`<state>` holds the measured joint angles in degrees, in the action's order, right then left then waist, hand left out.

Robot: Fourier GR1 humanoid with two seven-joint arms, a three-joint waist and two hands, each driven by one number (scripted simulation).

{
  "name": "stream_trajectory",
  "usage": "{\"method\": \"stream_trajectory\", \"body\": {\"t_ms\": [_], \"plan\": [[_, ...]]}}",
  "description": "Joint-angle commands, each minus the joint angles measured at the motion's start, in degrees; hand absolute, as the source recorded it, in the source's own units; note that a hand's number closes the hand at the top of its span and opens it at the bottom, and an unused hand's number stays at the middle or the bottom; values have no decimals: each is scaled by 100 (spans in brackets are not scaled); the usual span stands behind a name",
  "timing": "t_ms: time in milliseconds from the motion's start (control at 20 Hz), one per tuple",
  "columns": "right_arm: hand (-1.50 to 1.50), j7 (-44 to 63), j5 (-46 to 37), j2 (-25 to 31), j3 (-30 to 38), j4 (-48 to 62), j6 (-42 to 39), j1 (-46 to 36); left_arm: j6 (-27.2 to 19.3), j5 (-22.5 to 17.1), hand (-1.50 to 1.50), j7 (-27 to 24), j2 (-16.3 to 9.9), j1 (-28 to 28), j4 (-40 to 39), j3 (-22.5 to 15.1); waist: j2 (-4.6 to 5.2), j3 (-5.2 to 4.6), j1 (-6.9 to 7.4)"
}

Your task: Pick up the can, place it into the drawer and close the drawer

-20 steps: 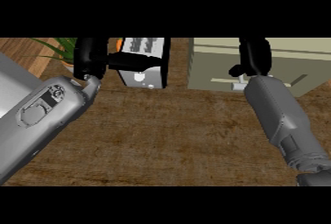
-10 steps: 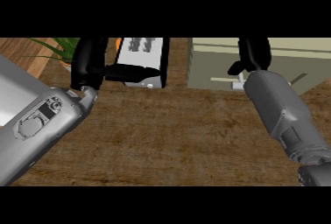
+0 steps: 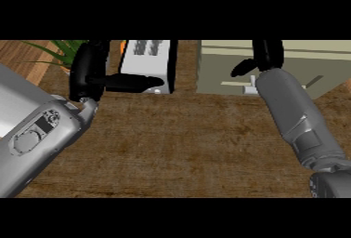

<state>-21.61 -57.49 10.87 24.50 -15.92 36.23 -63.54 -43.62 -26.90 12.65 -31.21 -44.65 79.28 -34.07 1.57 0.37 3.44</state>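
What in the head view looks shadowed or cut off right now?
Head view: the left hand reads as a near-black shape with little detail; the right hand is cut off by the top edge; the left forearm catches the brightest light; the counter is evenly lit, without glare.

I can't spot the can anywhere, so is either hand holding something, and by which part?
Neither seems to hold anything. The left hand points its thumb across the toaster; the right hand hangs over the drawer unit. No can shows.
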Motion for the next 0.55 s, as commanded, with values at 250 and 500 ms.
{"method": "stream_trajectory", "body": {"t_ms": [250,500], "plan": [[-150,-509,1700,-518,1315,-273,-880,-568,24,24,-150,8,-147,346,290,138,-112,-19,-24],[-150,-890,1906,-510,1430,-165,-927,-398,199,58,-150,17,-156,410,144,394,-73,-28,-108]]}}
